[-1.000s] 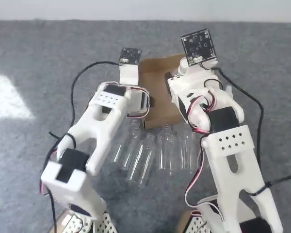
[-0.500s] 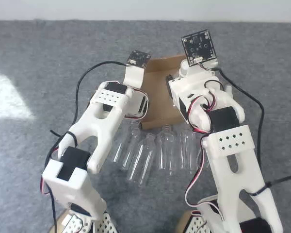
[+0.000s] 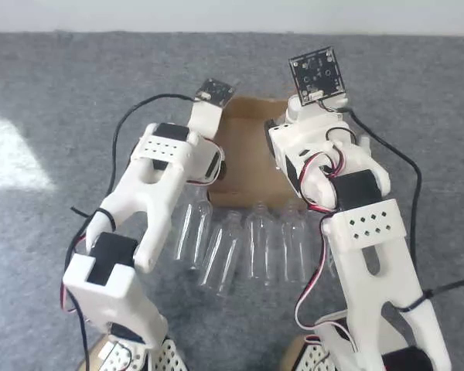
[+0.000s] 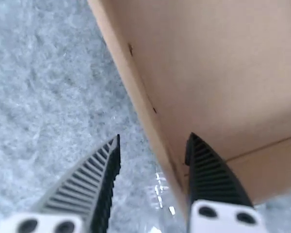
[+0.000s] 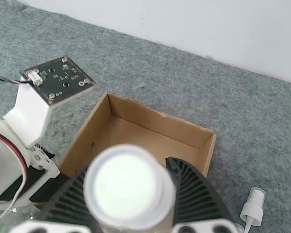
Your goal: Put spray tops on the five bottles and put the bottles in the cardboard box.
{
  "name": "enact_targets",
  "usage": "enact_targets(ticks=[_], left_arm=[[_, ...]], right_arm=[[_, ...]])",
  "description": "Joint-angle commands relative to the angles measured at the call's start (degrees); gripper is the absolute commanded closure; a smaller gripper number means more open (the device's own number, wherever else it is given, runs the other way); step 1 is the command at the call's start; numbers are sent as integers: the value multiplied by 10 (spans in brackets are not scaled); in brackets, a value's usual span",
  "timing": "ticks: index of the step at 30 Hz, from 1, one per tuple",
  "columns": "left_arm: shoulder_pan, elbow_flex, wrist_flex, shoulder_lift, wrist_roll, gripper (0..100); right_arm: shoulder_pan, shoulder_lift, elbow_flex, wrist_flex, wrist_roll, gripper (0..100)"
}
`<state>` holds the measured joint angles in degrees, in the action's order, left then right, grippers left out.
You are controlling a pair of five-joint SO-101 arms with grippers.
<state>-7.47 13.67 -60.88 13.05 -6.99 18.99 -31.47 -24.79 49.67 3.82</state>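
- Bottles point(image 3: 259, 239), four in number, were laid side by side on the carpet point(image 3: 62, 100), just before the cardboard box point(image 3: 247, 162).
- Left gripper point(image 4: 154, 137) was held open, with a box wall between its jaws.
- Right gripper point(image 5: 131, 191) was clamped on a spray top point(image 5: 128, 182) close to the box.
- One spray top point(image 5: 252, 206) was left lying beside the box.

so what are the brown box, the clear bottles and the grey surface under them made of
Brown open box: cardboard, matte, with raw cut edges.
Clear bottles: probably plastic, glossy, see-through with highlights.
Grey surface: looks like low-pile carpet or felt, fuzzy and mottled.
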Motion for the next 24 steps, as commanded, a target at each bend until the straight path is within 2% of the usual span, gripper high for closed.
enact_targets(ticks=[1,5,11,15,20,24], left_arm=[[4,-60,-30,-12,0,779],[4,-102,-62,-34,20,779],[39,-78,-91,-211,69,779],[125,25,-85,-344,94,779],[236,210,-55,-512,93,778],[285,371,-31,-648,68,776]], right_arm=[[-5,-2,37,1,8,992],[-5,-2,37,1,8,992],[-1,10,40,-7,8,992],[-1,62,38,-84,4,992],[12,158,43,-211,4,992],[22,240,86,-237,3,992]])
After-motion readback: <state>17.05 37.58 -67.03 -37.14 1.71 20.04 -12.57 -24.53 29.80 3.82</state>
